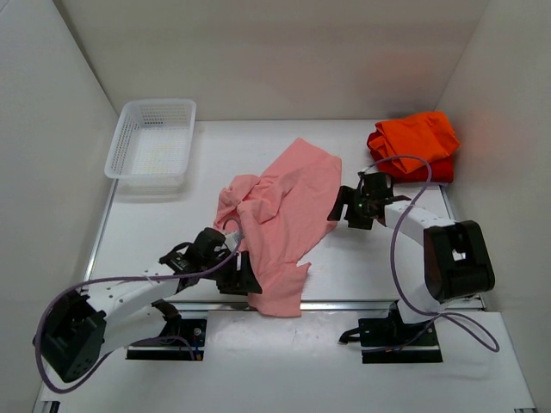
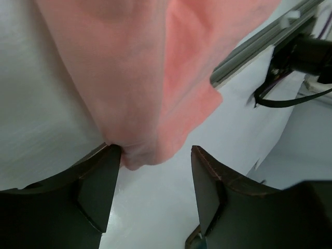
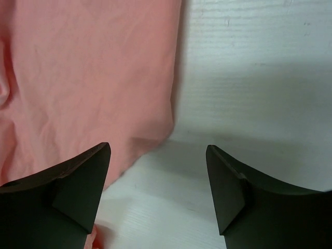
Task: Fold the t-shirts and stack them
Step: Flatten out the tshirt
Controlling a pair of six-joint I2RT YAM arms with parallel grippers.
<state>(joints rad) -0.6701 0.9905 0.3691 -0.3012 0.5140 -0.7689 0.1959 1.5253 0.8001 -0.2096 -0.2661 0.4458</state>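
Note:
A salmon-pink t-shirt (image 1: 280,219) lies crumpled and partly spread in the middle of the table. A folded orange t-shirt (image 1: 415,138) rests on a red one (image 1: 439,170) at the back right. My left gripper (image 1: 244,275) is at the pink shirt's near-left edge. In the left wrist view the left gripper (image 2: 155,155) is open, with a rounded fold of pink cloth (image 2: 135,78) touching its left fingertip (image 2: 111,155). My right gripper (image 1: 343,209) is at the shirt's right edge. It (image 3: 158,150) is open over bare table, with the pink hem (image 3: 88,78) beside its left finger.
A white mesh basket (image 1: 153,142) stands at the back left. A metal rail (image 1: 344,303) runs along the table's front edge, and the pink shirt's lower corner hangs over it. White walls enclose the table on three sides.

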